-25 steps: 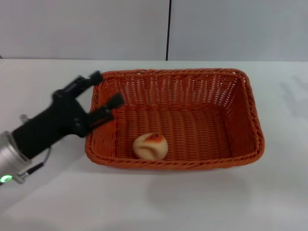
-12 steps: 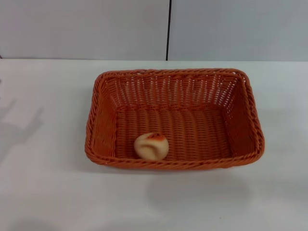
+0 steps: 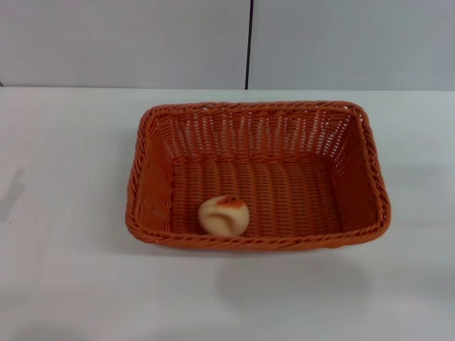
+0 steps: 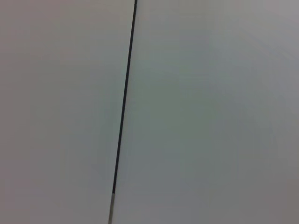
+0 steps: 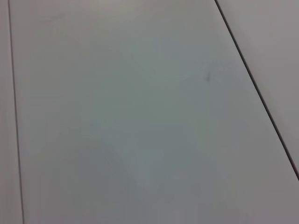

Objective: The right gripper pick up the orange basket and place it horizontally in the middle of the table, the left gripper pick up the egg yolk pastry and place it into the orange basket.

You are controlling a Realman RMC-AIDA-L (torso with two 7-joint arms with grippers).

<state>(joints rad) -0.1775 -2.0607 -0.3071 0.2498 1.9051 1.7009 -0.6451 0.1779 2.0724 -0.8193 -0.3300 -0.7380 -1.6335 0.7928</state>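
Note:
The orange basket (image 3: pixel 370 185) lies lengthwise across the middle of the white table (image 3: pixel 71 284) in the head view. Inside it, near the front wall and left of centre, rests the egg yolk pastry (image 3: pixel 223 216), a pale dome with an orange-red patch on top. Neither the left gripper nor the right gripper shows in any view. Both wrist views show only plain grey panels with thin dark seams.
A grey wall (image 3: pixel 142 42) with a dark vertical seam (image 3: pixel 249 42) stands behind the table's far edge. Bare tabletop surrounds the basket on all sides. A faint shadow (image 3: pixel 11 195) lies at the left edge.
The left arm, which hovered open by the basket's left rim a second ago, has withdrawn out of the head view. Its shadow on the left has shrunk. Basket and pastry stay put.

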